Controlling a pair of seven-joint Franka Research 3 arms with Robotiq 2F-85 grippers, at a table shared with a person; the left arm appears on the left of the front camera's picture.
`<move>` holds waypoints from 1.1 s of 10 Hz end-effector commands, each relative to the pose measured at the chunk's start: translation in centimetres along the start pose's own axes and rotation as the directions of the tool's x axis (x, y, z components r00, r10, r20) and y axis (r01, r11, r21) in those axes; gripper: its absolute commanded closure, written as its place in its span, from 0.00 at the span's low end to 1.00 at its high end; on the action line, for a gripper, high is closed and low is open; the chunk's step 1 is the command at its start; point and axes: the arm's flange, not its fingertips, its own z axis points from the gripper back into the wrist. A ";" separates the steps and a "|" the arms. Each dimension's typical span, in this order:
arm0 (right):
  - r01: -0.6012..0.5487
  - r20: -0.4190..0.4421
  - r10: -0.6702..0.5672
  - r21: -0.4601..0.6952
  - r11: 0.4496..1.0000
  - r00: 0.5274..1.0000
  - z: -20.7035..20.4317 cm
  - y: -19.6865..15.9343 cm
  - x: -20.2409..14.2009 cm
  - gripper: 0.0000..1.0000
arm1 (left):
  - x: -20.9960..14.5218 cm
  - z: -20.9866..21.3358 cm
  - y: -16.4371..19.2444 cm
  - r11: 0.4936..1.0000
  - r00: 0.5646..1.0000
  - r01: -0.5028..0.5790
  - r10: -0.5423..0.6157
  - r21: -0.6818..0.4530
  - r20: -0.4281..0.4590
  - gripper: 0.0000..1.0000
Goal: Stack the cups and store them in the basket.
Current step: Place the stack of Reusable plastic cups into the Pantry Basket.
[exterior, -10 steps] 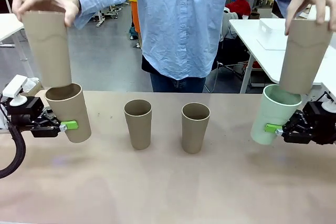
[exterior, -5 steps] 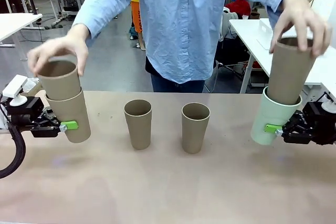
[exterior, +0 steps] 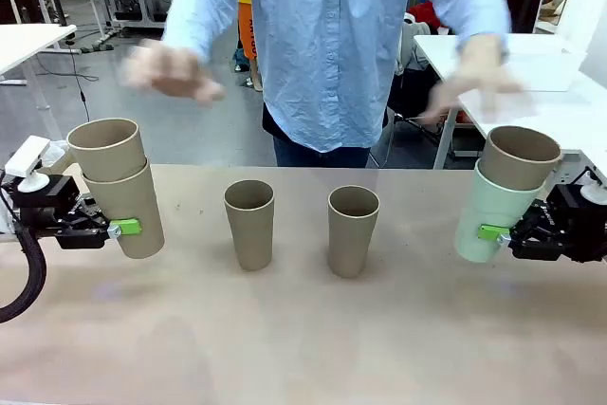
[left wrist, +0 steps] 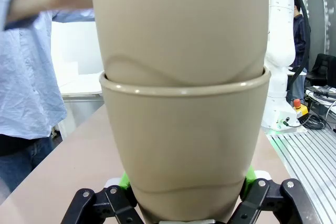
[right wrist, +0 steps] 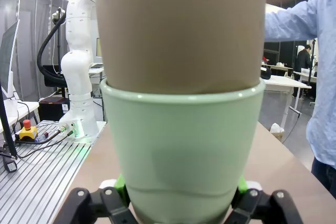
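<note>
L gripper (exterior: 114,229) clamped on a tan cup (exterior: 133,215), left of the centre pair (exterior: 249,223). R gripper (exterior: 498,232) pinching the mint cup (exterior: 491,213), right of the pair. They look light, stiff and smooth, so slip-prone: grab mid-wall. Change vs half a sec ago: tan inserts (exterior: 106,149) now seated, and the person's hands (exterior: 171,71) are off, beyond the pair.

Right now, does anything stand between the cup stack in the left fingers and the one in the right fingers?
Yes. A tan cup left of the middle and another tan cup right of it stand upright between them.
</note>
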 end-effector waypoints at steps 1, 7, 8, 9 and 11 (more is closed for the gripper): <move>-0.013 -0.002 0.013 0.001 1.000 1.000 -0.1 -0.1 0.3 0.16 | 0.2 0.0 -0.1 1.000 1.000 0.007 -0.007 -0.001 0.006 0.16; -0.013 -0.002 0.013 0.001 1.000 1.000 -0.1 -0.1 0.3 0.16 | 0.2 0.0 -0.1 1.000 1.000 0.007 -0.007 -0.001 0.006 0.16; -0.013 -0.002 0.013 0.001 1.000 1.000 -0.1 -0.1 0.3 0.16 | 0.2 0.0 -0.1 1.000 1.000 0.007 -0.007 -0.001 0.006 0.16; -0.013 -0.002 0.013 0.001 1.000 1.000 -0.1 -0.1 0.3 0.16 | 0.2 0.0 -0.1 1.000 1.000 0.007 -0.007 -0.001 0.006 0.16; -0.013 -0.002 0.013 0.001 1.000 1.000 -0.1 -0.1 0.3 0.16 | 0.2 0.0 -0.1 1.000 1.000 0.007 -0.007 -0.001 0.006 0.16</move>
